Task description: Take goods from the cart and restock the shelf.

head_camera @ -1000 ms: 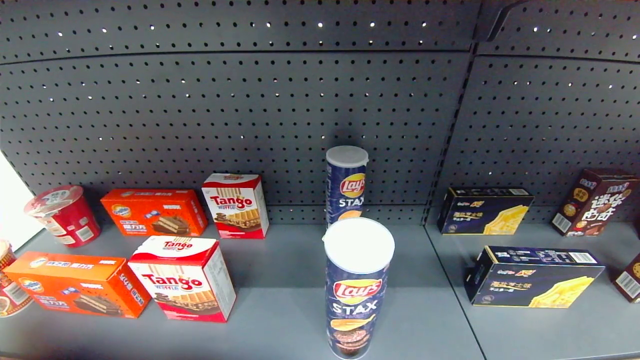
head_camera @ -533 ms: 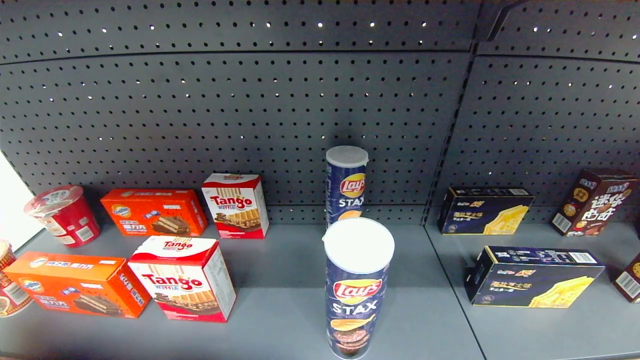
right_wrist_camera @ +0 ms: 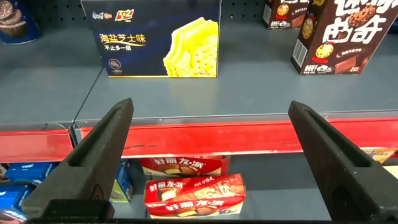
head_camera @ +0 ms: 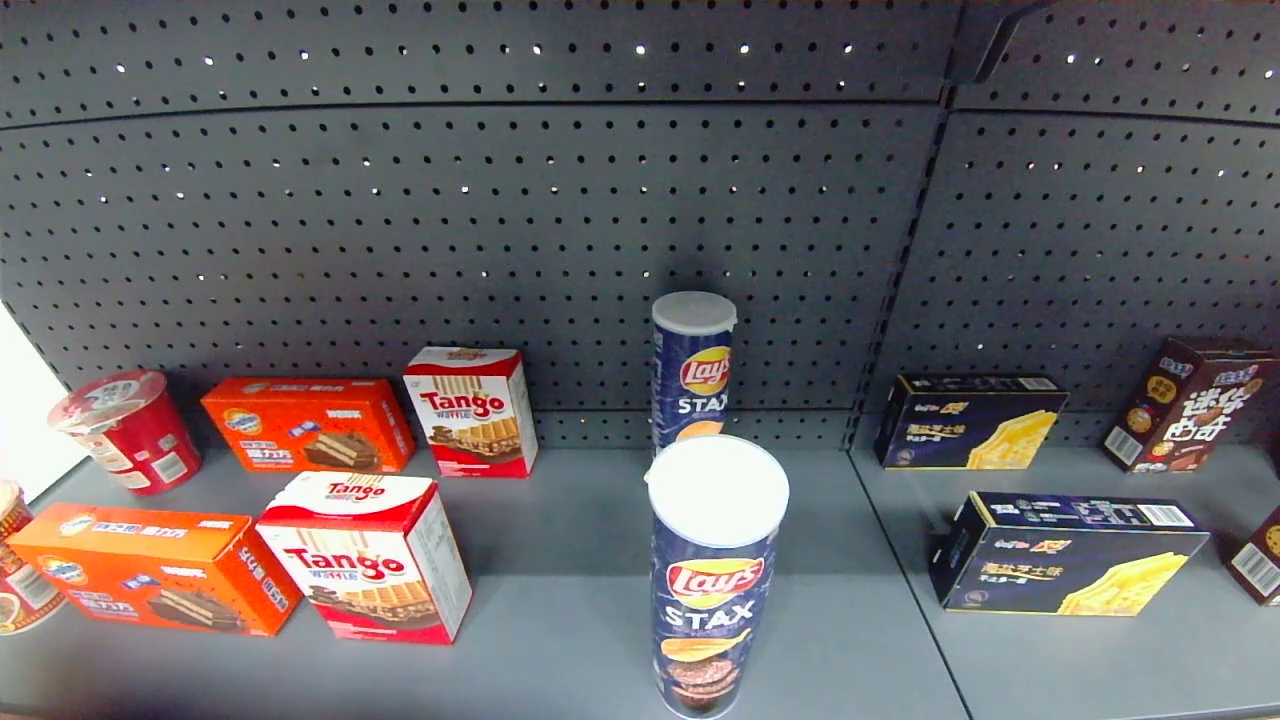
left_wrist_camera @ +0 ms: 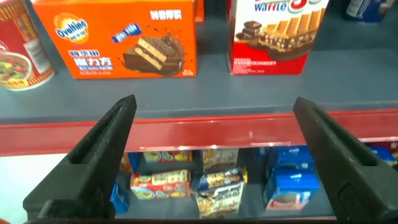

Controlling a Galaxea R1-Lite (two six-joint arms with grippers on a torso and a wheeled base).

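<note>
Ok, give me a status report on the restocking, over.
Both empty: left gripper open, right gripper open. Front chip can upright on shelf. Red shelf edge directly ahead of both grippers.

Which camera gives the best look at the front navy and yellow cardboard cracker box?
The right wrist view: the front navy and yellow cracker box faces it squarely. The head view shows it obliquely from above.

You lose the foot of the rear can behind the front can. The cup at the left edge is cropped.
</note>
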